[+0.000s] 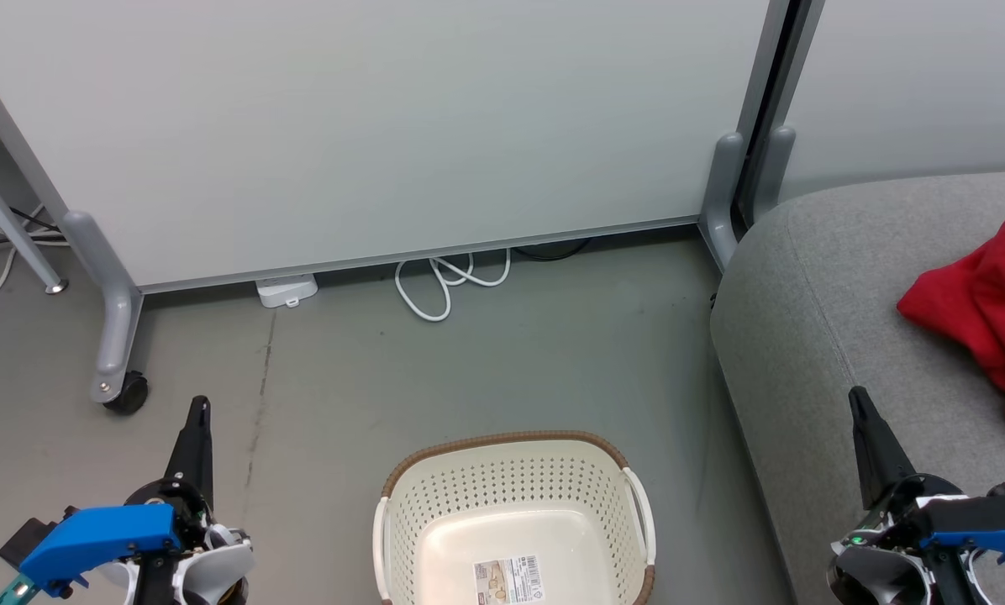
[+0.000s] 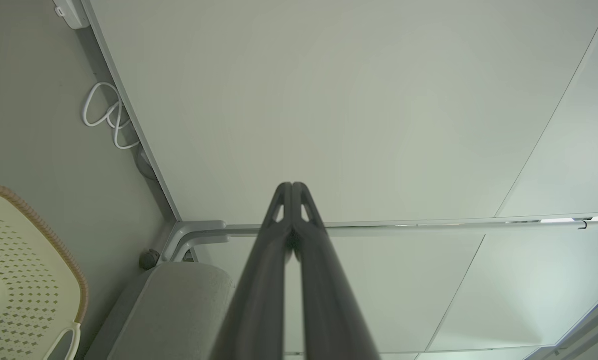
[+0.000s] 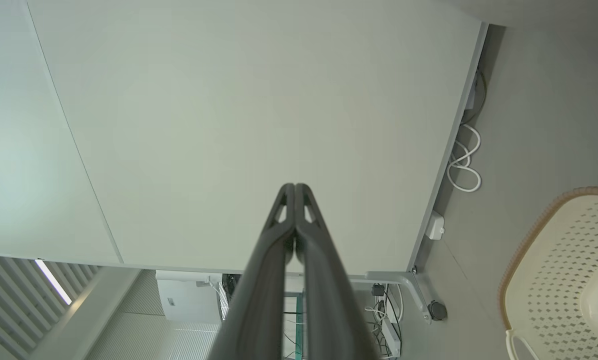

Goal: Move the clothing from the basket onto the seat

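Soft red fabric clothing [image 1: 986,290] lies on the light-grey upholstered seat [image 1: 805,319], to the right of the cream-white perforated plastic basket [image 1: 502,439]. The basket stands on the grey floor [image 1: 343,361], label [image 1: 509,580] visible inside. Both the left hand [image 1: 201,409] and right hand [image 1: 857,397] are closed — fingers pressed together, gripping nothing.

Clothing [image 1: 986,307] on seat [image 1: 813,336], right of basket [image 1: 511,483]

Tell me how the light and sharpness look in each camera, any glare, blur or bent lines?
Head view: even soft light, sharp, mild sheen inside the basket. Left wrist view: the wall panel edge bows from the wide lens; the left gripper blurs near the bottom. Right wrist view: same bowing, right gripper blurred low down, a bright light strip lower left.
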You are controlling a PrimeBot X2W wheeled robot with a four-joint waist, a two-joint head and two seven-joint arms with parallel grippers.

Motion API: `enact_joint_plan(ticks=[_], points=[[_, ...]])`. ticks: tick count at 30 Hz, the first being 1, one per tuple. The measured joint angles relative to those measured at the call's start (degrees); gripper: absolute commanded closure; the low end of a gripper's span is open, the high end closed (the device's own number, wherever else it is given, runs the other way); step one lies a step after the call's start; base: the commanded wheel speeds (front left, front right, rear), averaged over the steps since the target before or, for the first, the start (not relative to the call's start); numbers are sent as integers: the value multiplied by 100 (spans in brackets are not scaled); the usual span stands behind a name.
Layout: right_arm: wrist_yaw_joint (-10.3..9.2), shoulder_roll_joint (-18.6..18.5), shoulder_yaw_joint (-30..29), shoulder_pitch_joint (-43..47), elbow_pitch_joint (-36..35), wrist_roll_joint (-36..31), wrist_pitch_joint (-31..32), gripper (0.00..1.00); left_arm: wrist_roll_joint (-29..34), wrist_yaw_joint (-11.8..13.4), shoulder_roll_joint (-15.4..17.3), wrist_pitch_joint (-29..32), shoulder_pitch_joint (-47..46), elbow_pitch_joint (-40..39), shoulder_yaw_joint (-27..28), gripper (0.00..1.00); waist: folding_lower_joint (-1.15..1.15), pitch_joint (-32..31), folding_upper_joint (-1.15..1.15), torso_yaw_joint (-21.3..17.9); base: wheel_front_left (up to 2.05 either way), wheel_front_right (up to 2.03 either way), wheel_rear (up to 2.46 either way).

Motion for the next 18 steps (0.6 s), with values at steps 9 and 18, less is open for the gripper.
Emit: enact_joint_plan(ticks=[9, 18], points=[[0, -2, 1, -4, 5, 122, 7, 100, -109, 0, -5, 25, -21, -19, 19, 100, 0, -1, 0, -5, 0, 0, 0], [0, -2, 2, -6, 7, 122, 7, 100, -109, 0, -5, 25, -21, -19, 19, 100, 0, -1, 0, -5, 0, 0, 0]])
